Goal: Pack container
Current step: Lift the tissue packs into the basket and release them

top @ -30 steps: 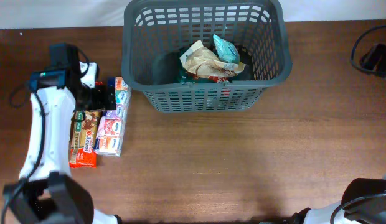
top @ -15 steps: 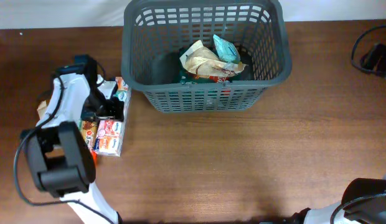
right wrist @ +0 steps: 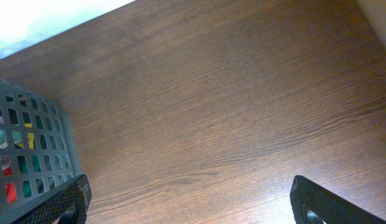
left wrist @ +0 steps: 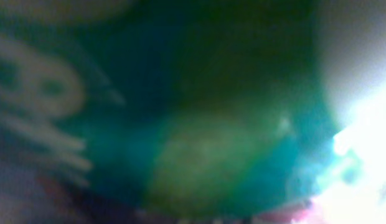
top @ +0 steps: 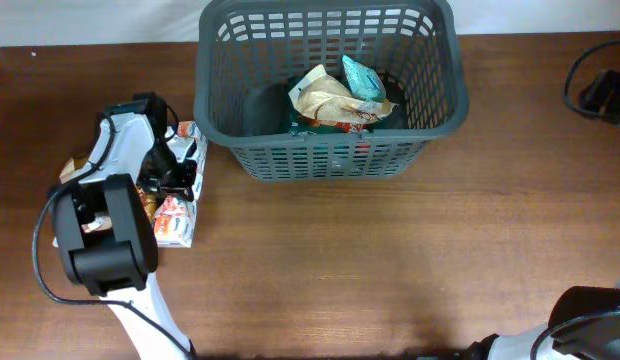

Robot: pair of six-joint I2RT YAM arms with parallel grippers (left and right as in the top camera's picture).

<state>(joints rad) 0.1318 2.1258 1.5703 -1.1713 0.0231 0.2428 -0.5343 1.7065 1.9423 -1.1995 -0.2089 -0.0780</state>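
Since a second ago the left arm [top: 118,158] has shifted only a little over the row of grocery packets [top: 174,214], and its wrist still covers the far end of that row. The container [top: 330,160] stands where it was at the far middle of the tabletop [top: 390,265], just right of the packets, with a beige packet [top: 325,95] and a teal packet [top: 363,78] heaped around its middle and its left end bare. I cannot tell how far the left jaws are open or whether they grip anything: from above the wrist hides them, and the left wrist view is only a teal-green blur, as if pressed close to a wrapper. The right jaws stand wide apart and hold nothing, over bare wood to the right of the container's corner [right wrist: 31,155]. The main risk is a bad pick. The packets lie touching side by side, so closing may pinch two at once or catch only an edge, and a glossy wrapper could slip free on the lift. The row also sits close to the container's left wall, so a low carry could snag the thick rim and drop the packet outside.
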